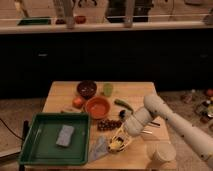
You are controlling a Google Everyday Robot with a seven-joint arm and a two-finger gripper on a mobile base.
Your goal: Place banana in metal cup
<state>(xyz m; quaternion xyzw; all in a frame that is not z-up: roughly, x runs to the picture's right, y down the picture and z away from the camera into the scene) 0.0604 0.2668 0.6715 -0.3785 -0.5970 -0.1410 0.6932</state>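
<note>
Green rectangular plastic tray [30,144] with grey-blue sponge [65,135]; just right of it, cream-white gripper [122,136] at the small yellow curved banana [117,145]. Farther right, pale silvery-beige cylindrical metal cup [161,153]; behind the tray, round orange bowl [97,107] and small green cup [108,89].

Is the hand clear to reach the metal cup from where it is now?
Probably yes. The hand is low over the banana, and the metal cup stands close by at the near edge, with only bare table between them.
</note>
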